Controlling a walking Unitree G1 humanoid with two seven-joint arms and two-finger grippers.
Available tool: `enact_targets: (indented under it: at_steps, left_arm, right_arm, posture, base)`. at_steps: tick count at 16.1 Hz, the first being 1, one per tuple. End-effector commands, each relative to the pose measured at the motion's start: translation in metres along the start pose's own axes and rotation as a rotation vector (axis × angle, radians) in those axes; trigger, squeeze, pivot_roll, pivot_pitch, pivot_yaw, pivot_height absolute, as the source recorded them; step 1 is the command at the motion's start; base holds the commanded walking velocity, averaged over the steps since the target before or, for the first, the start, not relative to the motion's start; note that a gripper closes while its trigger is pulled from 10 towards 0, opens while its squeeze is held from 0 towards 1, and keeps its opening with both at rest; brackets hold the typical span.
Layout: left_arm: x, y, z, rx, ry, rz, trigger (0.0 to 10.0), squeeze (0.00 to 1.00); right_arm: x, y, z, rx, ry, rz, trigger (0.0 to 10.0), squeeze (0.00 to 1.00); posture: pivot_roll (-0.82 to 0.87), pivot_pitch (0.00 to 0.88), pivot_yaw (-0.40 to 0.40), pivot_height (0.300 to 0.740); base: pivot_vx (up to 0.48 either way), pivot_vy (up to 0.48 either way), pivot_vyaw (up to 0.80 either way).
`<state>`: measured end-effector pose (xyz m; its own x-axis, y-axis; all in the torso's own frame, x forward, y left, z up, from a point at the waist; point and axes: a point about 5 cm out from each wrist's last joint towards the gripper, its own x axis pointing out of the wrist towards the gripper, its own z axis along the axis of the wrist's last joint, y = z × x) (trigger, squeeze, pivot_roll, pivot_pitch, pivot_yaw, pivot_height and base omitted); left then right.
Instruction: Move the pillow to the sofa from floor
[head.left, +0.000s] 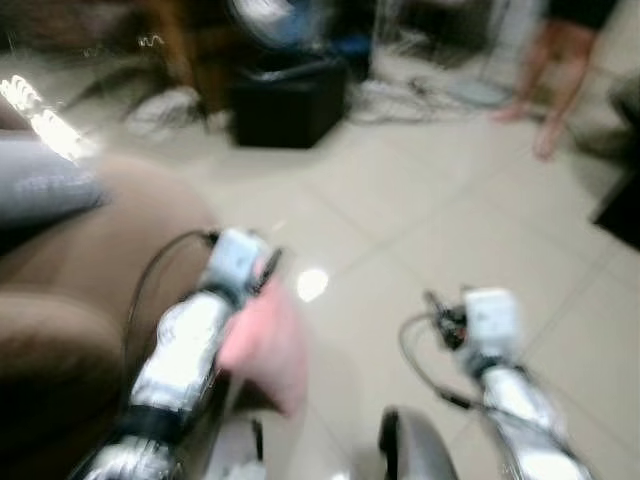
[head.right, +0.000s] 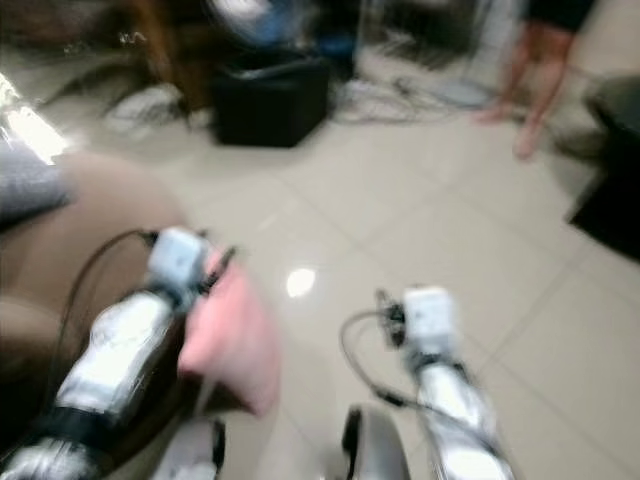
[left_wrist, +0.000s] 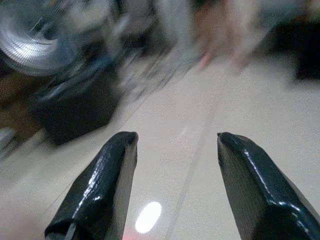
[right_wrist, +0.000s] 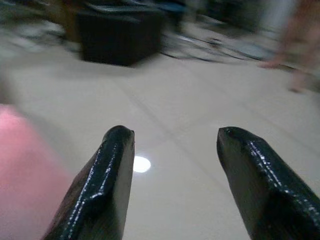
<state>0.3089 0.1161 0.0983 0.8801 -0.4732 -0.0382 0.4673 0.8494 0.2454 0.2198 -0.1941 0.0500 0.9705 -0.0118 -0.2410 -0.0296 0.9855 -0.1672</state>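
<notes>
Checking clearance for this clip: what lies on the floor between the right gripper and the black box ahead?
In the right wrist view, bare pale tile floor with a light glare spot runs from the right gripper to the black box.

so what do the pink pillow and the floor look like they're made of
The pink pillow looks like soft matte fabric: it sags with no shine, though blur hides the weave. The floor looks like glossy pale tile: thin joint lines cross it and it mirrors a bright light spot.
</notes>
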Motion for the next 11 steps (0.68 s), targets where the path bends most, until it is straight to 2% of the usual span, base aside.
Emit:
enact_targets:
  at_steps: [1,3,6,8,11]
  left_arm:
    - [-0.005,0.005,-0.004,0.024,0.02,0.004,10.0,0.0]
    - [-0.007,0.006,-0.005,0.025,0.024,0.007,10.0,0.0]
    - [-0.009,0.009,-0.008,0.03,0.037,0.019,10.0,0.0]
    - [-0.011,0.016,-0.015,0.051,0.092,0.051,10.0,0.0]
    - [-0.011,0.017,-0.019,0.037,0.119,0.051,10.0,0.0]
  right_arm:
    - [0.005,0.004,0.007,0.0,-0.019,0.006,10.0,0.0]
    - [0.005,0.005,0.006,-0.01,-0.018,0.021,10.0,0.0]
    - [0.006,0.005,0.005,0.027,-0.01,0.019,10.0,0.0]
    - [0.006,0.004,0.006,0.017,-0.011,0.034,10.0,0.0]
    - [0.007,0.007,0.006,0.025,-0.001,0.057,10.0,0.0]
  posture:
    - [0.03,0.0,-0.028,0.575]
    - [0.04,0.0,-0.034,0.575]
    - [0.04,0.0,-0.035,0.575]
    - [0.04,0.0,-0.038,0.575]
    - [0.04,0.013,-0.038,0.57]
  base:
    - [0.371,0.0,0.59]
    - [0.356,0.0,0.8]
    - [0.307,0.0,0.0]
    - [0.0,0.0,0.0]
    - [0.0,0.0,0.0]
